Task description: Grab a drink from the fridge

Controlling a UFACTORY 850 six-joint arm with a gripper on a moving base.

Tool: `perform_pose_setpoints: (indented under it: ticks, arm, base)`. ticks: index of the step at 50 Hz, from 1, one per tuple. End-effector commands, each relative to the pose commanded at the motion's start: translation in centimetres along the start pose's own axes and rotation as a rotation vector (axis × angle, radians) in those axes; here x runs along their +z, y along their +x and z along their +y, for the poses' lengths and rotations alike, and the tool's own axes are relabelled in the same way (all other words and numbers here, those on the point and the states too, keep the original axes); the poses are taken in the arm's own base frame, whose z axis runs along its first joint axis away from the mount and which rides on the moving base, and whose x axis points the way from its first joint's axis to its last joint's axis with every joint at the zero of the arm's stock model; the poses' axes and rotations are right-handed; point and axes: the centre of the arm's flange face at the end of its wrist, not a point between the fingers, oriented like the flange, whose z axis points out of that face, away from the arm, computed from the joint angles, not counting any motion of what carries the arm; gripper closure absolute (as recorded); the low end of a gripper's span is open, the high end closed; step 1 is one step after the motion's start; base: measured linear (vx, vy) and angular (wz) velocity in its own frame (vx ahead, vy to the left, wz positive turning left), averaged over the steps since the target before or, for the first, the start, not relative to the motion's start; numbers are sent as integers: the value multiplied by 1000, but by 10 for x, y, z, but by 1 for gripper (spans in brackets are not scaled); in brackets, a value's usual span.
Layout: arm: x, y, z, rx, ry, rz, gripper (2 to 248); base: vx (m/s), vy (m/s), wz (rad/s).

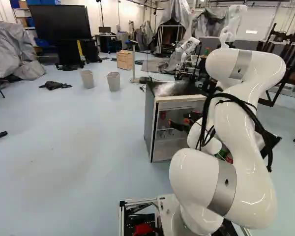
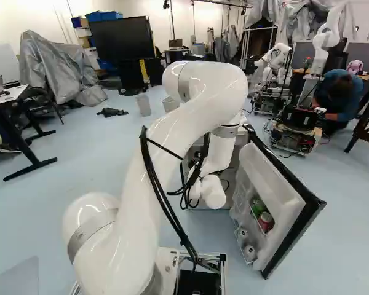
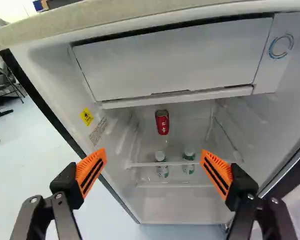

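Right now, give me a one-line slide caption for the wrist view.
Open end effector facing an open fridge holding a red can and two bottles.

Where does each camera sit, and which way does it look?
Left base view: behind and left of the arm, facing ahead and down; arm and fridge show.
Right base view: behind and right of it, facing likewise; arm and fridge door show.
Wrist view: on the wrist, looking along the gripper into the fridge; two open fingers show.
Both base views share the arm and fridge.
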Motion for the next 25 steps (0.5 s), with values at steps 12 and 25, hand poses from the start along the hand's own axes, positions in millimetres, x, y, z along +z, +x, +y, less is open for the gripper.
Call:
perform_pose_setpoints:
  ticks: [12,25]
  arm:
    - [16,-14,4,-6,39,-3,3]
    - [38,-28,9,-15,60,-2,3]
  base:
    - [0,0,0]
    - [0,0,0]
